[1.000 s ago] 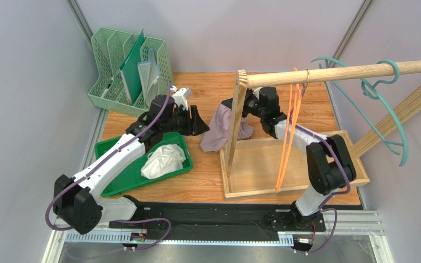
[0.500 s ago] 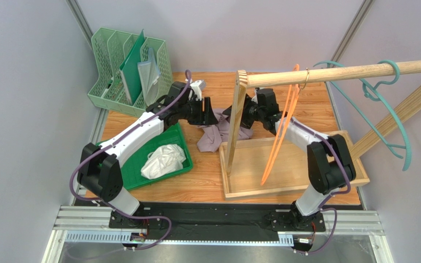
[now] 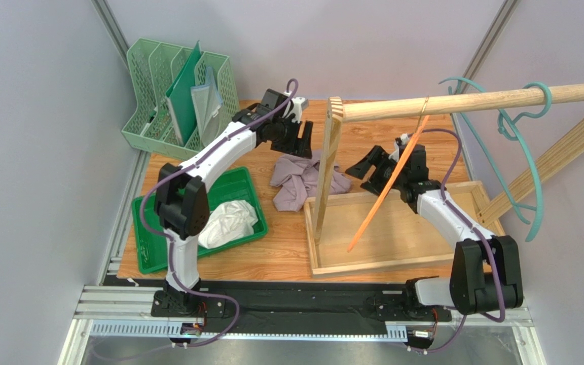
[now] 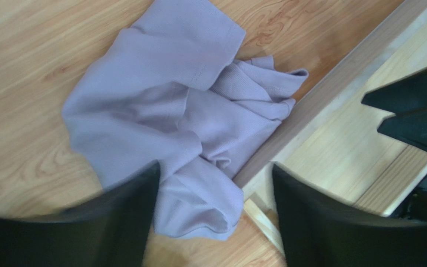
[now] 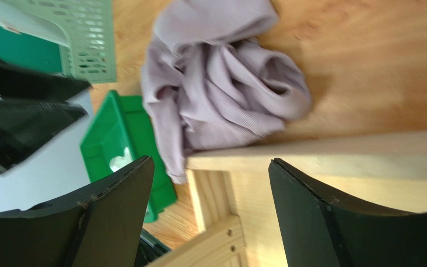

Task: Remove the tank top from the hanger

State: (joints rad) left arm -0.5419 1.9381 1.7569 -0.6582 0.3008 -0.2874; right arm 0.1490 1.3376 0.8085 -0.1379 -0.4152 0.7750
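left gripper (image 3: 303, 141): jaws spread wide, nothing held. it hangs over the far part of the table (image 3: 272, 262), just beside the upright post of the wooden rack (image 3: 325, 163). in the left wrist view its two dark fingers (image 4: 126, 222) frame the tank top (image 4: 160, 122), which lies below them. contact cannot be confirmed.

right gripper (image 3: 373, 164): jaws likewise spread, nothing held. it sits over the rack base, on the opposite side of the post from the left gripper, and points toward the garment.

tank top: pale lilac, crumpled in a heap on the table, off the hanger. one edge touches the outer edge of the rack base at the foot of the post.

orange hanger (image 3: 383, 190): bare. its hook is on the rod (image 3: 485, 100). the body slants down and to the left, with the low end over the rack base, and crosses in front of the right arm.

further out: a teal hanger (image 3: 530, 152) on the right part of the rod. a green tray (image 3: 146, 255) holds a white cloth (image 3: 226, 222) on the left. a mint file rack (image 3: 146, 114) stands in the far left corner.
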